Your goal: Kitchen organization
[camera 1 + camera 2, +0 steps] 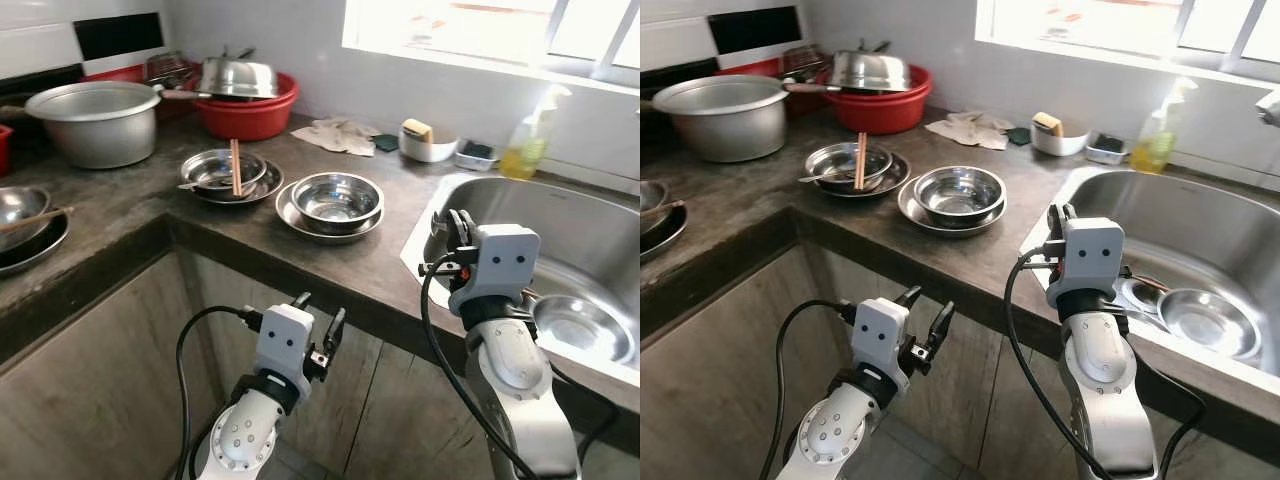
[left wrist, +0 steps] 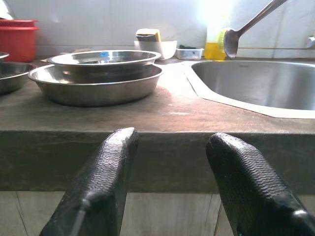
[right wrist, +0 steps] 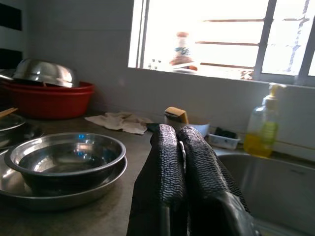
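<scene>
Countertop (image 1: 300, 265) fronts left end effector (image 1: 318, 328) spread wide, right end effector (image 3: 179, 162) pressed together.

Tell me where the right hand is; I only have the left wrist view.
Observer: The right hand is raised at the near left edge of the sink, fingers closed together.
Operator: Anything inside the sink?
Observer: A steel bowl lies on its floor.
Operator: What's left of the bowl on a plate ahead of me?
Observer: A second bowl stack with chopsticks laid across it.
</scene>
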{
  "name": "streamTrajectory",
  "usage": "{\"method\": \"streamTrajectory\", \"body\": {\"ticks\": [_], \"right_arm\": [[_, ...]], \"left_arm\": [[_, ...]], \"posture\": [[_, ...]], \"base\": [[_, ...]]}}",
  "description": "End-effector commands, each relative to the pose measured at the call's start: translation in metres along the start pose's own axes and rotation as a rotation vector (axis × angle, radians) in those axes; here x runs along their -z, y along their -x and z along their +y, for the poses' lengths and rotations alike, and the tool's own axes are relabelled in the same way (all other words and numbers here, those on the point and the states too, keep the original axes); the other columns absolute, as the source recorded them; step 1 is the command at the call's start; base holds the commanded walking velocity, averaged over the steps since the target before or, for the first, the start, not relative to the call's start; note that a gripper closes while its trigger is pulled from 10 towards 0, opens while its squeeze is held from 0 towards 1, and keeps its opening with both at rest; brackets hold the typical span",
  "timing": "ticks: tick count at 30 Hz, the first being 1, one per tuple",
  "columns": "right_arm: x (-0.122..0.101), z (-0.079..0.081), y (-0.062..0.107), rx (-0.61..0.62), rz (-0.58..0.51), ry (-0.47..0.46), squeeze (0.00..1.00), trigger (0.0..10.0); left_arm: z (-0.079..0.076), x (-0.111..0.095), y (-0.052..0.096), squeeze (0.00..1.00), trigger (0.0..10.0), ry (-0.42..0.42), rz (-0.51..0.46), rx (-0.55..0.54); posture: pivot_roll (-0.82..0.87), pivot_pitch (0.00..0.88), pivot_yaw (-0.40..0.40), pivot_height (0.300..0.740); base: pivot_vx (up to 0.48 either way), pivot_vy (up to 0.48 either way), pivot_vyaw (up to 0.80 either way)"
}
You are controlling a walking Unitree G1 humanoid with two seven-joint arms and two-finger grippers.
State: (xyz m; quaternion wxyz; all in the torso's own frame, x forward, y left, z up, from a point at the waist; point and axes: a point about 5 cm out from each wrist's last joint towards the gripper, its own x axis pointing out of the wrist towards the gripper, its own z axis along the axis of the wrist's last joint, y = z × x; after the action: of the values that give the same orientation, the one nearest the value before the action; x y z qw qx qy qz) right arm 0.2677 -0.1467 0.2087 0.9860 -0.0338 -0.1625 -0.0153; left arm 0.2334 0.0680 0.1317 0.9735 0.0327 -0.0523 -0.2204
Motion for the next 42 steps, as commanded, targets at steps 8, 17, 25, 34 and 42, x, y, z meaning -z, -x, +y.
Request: {"method": "streamTrajectory", "body": {"ticks": [8, 17, 25, 34, 42], "right_arm": [[-0.007, 0.001, -0.001, 0.018, -0.014, -0.001, 0.0, 10.0], [-0.007, 0.0, -0.001, 0.027, -0.015, 0.015, 0.0, 10.0], [-0.008, 0.0, -0.003, 0.031, -0.013, 0.033, 0.0, 10.0], [-0.002, 0.006, -0.004, -0.01, 0.027, 0.012, 0.0, 10.0], [0.002, 0.001, -0.016, -0.028, 0.052, 0.041, 0.0, 10.0]], "left_arm": [[0.0, -0.001, 0.0, 0.0, 10.0, -0.004, -0.001, 0.003], [-0.002, -0.001, -0.001, 0.0, 10.0, -0.025, -0.001, 0.027], [0.001, 0.0, -0.002, 0.0, 10.0, -0.018, 0.012, 0.008], [0.004, -0.001, -0.002, 0.0, 10.0, -0.062, 0.002, 0.012], [0.008, 0.0, -0.004, 0.0, 10.0, -0.082, 0.007, 0.011]], "posture": [[0.0, 0.0, -0.073, 0.74], [0.0, 0.0, -0.066, 0.74], [0.0, 0.0, -0.069, 0.74], [0.0, 0.0, -0.063, 0.74], [0.0, 0.0, -0.059, 0.74]], "base": [[0.0, 0.39, -0.77], [0.0, 0.0, -0.76], [0.186, -0.202, -0.75], [0.096, -0.116, -0.24], [0.291, -0.378, 0.0]]}}
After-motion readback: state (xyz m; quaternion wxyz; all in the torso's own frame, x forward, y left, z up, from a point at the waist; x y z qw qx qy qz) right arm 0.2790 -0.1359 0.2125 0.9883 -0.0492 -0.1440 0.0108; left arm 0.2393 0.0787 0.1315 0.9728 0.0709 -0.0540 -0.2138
